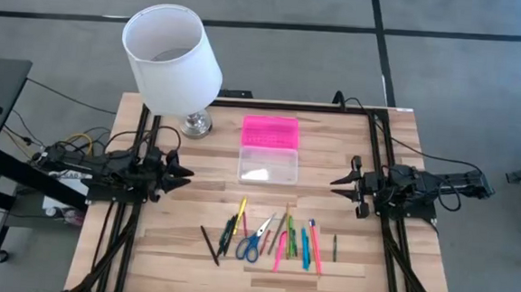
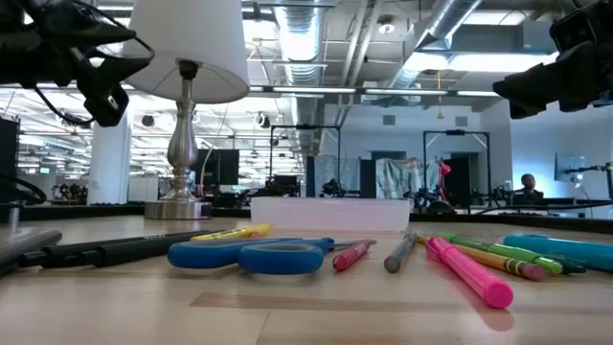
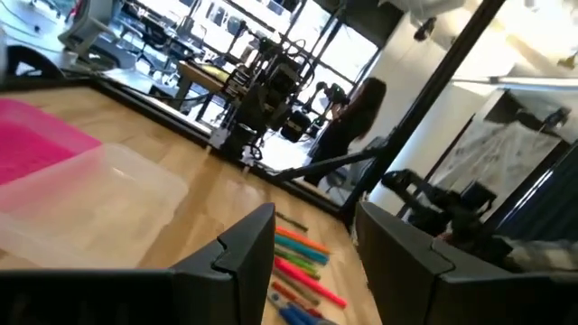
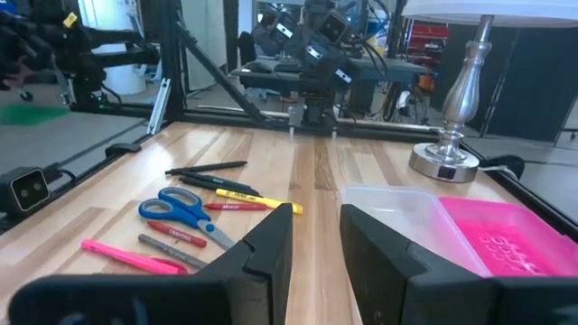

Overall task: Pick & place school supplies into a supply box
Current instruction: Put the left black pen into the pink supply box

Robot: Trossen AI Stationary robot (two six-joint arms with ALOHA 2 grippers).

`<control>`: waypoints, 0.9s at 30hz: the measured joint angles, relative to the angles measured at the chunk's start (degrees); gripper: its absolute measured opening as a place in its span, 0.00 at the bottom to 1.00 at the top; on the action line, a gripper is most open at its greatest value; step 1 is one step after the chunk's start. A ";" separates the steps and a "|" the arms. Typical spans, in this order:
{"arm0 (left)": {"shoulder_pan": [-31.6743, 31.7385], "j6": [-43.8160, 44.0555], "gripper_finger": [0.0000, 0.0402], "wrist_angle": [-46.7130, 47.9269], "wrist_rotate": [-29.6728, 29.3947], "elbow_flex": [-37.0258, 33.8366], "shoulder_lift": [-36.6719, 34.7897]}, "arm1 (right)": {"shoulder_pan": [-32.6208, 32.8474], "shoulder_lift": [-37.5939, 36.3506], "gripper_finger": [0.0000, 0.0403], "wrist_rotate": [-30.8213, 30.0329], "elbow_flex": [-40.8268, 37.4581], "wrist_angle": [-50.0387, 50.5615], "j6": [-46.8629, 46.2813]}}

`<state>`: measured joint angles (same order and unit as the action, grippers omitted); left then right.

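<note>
The supply box (image 1: 268, 149) lies open at the table's middle, its pink lid (image 1: 269, 131) flat on the far side and its clear base (image 1: 267, 165) on the near side. The school supplies (image 1: 277, 239) lie in a loose row near the front edge: pens, pencils and markers, with blue-handled scissors (image 1: 253, 244) among them. My left gripper (image 1: 186, 171) hovers open to the left of the box, above the table. My right gripper (image 1: 335, 181) hovers open to the right of it. Both point level toward the table's middle, and nothing is between their fingers.
A lamp with a white shade (image 1: 171, 54) stands on its metal foot (image 1: 196, 122) at the table's far left, close behind my left gripper. Black frame rails (image 1: 386, 172) run along both table sides. Bare wood lies between the box and the supplies.
</note>
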<state>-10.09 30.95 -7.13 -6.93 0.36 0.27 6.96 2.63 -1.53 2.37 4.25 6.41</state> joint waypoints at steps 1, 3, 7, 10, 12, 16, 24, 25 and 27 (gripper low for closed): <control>0.00 1.01 0.38 -0.62 -0.10 0.00 0.01 | 0.00 -0.02 0.23 -0.01 0.00 -0.08 0.00; 0.00 4.11 0.38 -2.12 -0.47 0.00 -0.02 | 0.00 0.00 0.23 0.01 -0.11 -0.98 -2.43; 0.00 11.18 0.38 -6.04 -1.45 0.00 -0.02 | 0.43 0.00 0.23 -0.30 -0.11 -6.21 -21.06; 0.00 13.84 0.38 -7.69 -1.46 0.00 -0.02 | 0.39 0.00 0.23 -0.36 -0.11 -12.03 -33.97; 0.00 13.84 0.38 -7.88 -1.45 0.00 -0.02 | 0.39 0.00 0.23 -0.72 -0.09 -15.83 -41.07; 0.01 13.84 0.38 -7.84 -1.48 0.00 -0.02 | 0.39 -0.01 0.23 -1.52 -0.09 -22.33 -50.07; 0.02 13.81 0.38 -5.01 -4.12 0.00 0.00 | 0.39 0.00 0.23 -3.09 -0.09 -24.02 -48.40; 0.02 13.82 0.38 -4.45 -4.38 0.00 0.01 | 0.39 0.00 0.23 -3.09 -0.09 -24.00 -48.40; 0.07 15.39 0.38 -3.82 -4.26 0.00 0.01 | 0.39 0.00 0.23 -3.10 -0.09 -23.98 -48.40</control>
<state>-10.02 46.34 -10.94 -11.19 0.36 0.27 7.35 2.63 -4.63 2.28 -19.72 -42.00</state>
